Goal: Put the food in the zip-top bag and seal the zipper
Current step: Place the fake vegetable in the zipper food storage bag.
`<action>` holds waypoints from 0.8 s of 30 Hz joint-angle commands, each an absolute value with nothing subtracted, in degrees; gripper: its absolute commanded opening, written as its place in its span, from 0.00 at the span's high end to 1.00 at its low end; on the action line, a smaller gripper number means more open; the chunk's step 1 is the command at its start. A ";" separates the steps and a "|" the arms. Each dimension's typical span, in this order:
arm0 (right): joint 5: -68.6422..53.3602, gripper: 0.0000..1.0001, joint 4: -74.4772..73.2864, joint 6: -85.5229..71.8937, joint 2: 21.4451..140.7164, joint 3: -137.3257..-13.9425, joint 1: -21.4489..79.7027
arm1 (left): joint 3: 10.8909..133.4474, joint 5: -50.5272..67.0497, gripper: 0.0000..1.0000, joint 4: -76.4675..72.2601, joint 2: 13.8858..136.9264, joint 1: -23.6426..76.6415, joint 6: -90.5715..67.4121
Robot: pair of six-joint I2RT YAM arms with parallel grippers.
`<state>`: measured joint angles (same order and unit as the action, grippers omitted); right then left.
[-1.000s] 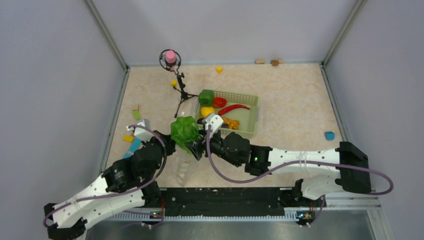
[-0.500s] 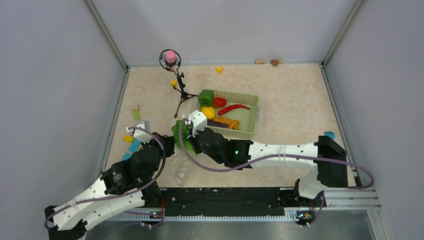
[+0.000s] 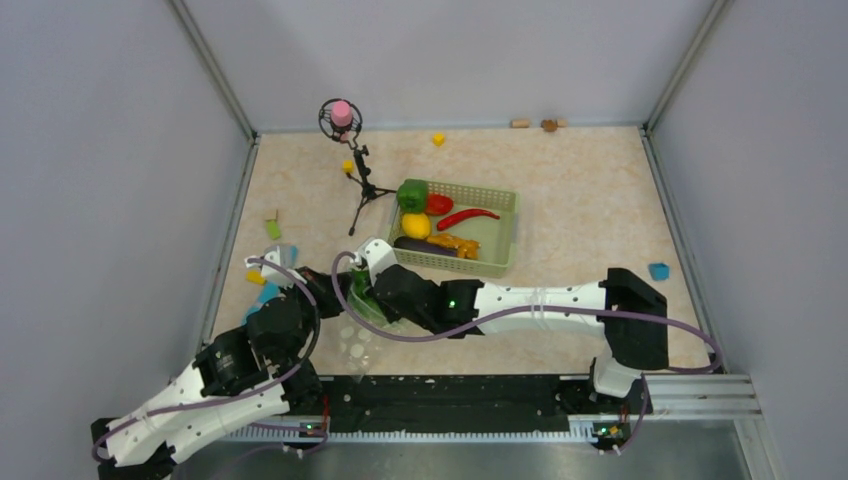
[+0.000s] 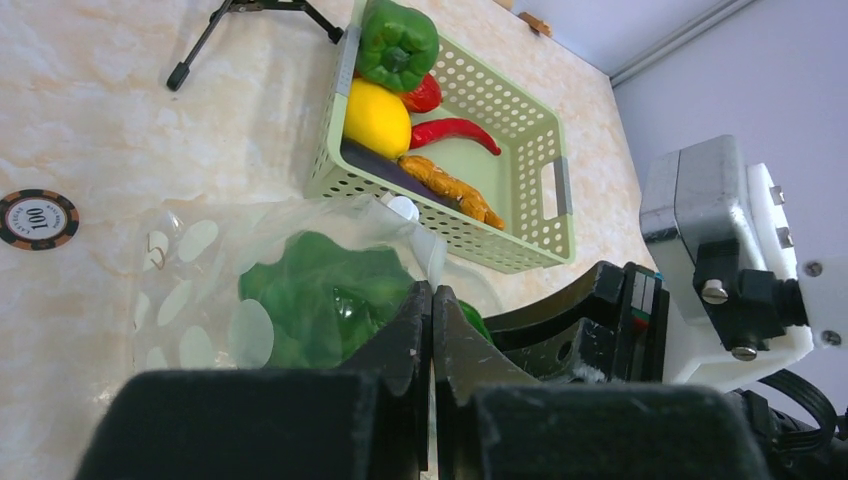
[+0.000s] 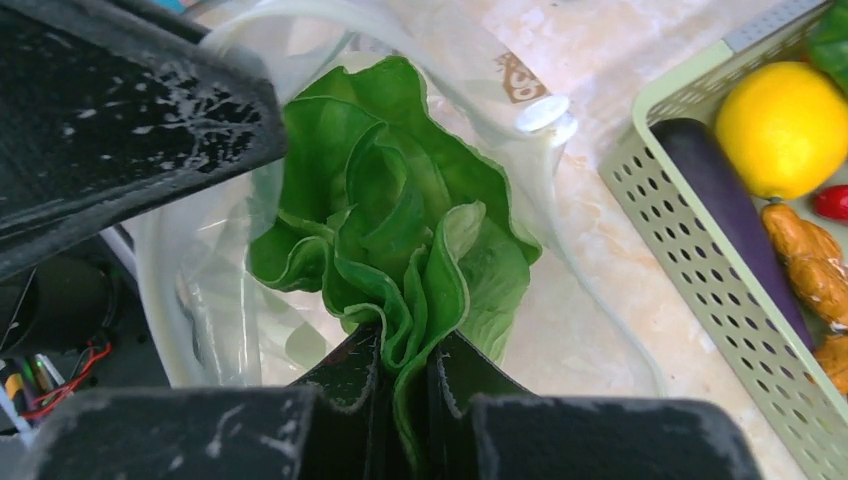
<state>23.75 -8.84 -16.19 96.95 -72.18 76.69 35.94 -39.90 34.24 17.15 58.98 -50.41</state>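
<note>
From above, the cabbage (image 3: 358,300) is seen at the mouth of the zip-top bag (image 3: 358,340), near the basket (image 3: 505,240). In the left wrist view, the left gripper (image 4: 432,297) is pressed together, apparently on the bag's edge; the film could be tugged free by a hard push. In the right wrist view, a leaf is pinched by the right gripper (image 5: 405,355), the cabbage lying partly within the rim, where it could snag.

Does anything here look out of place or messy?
A poker chip marked 100 lies on the table near the bag, which seems random. A blue block and a yellow block sit stray near the table's edges.
</note>
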 commanded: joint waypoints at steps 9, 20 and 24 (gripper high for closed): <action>23.91 0.31 -8.57 -13.94 90.83 -73.95 77.24 | 36.50 -41.07 1.00 30.44 17.97 59.11 -49.98; 24.99 0.10 2.04 -13.47 70.87 -58.93 74.87 | 36.39 -42.08 1.00 31.12 17.25 59.08 -50.54; 24.14 0.12 3.10 -18.84 66.60 -53.28 70.94 | 36.44 -42.08 1.00 31.14 17.45 59.09 -50.54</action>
<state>24.86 -0.71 -14.20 69.91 -57.32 74.48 35.94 -41.23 33.87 17.89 59.00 -50.43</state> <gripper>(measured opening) 0.896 0.012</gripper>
